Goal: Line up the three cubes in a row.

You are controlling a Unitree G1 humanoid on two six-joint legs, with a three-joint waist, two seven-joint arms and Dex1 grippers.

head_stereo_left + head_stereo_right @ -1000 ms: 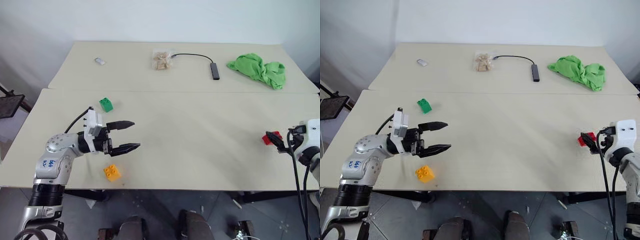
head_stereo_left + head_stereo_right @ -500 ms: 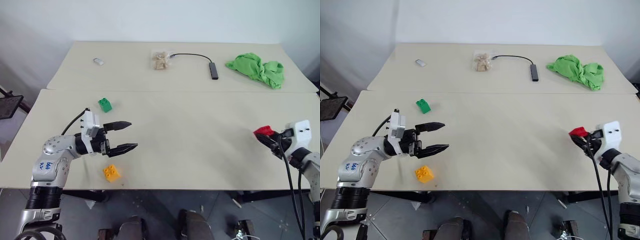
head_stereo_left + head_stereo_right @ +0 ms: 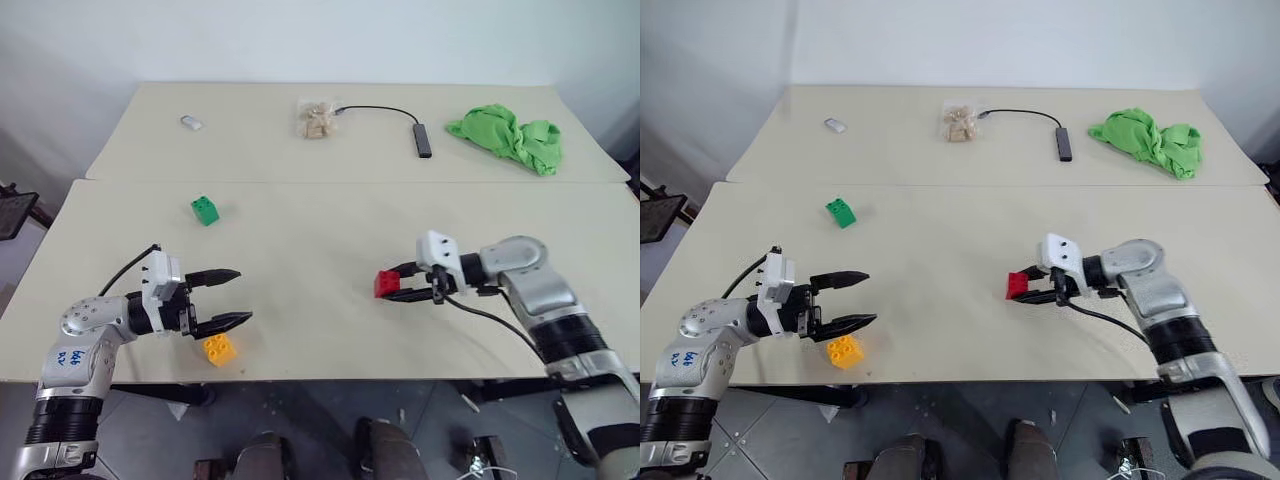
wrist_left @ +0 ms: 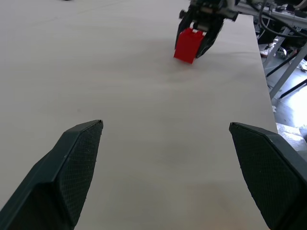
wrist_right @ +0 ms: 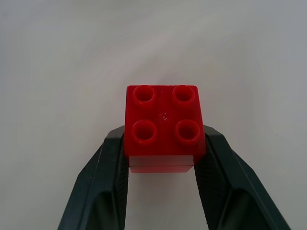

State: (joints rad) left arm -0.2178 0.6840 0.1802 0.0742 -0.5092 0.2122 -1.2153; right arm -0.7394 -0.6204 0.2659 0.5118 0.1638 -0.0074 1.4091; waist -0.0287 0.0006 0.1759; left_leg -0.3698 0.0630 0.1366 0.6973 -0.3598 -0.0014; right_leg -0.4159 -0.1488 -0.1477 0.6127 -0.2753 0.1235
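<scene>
pale beige worktop (image 3: 330, 330) against a white wall, two slabs butted end to end. right gripper (image 3: 398, 288) clenched on a small red studded plastic brick (image 3: 386, 283), carried just above the near slab's middle. left gripper (image 3: 236, 298) spread wide and empty at the near left, just beside a small yellow-orange studded plastic brick (image 3: 221, 348) resting by the front edge. small green studded plastic brick (image 3: 205, 210) farther back on the left, well apart from the other two.

best done, by judgement: red brick set down flat, studs up, on one line with the yellow-orange and green ones, lowered to contact before release so as not to tumble.

count: three bricks, one per colour; two grippers; one crumpled green cloth (image 3: 505, 138) at the far right.
</scene>
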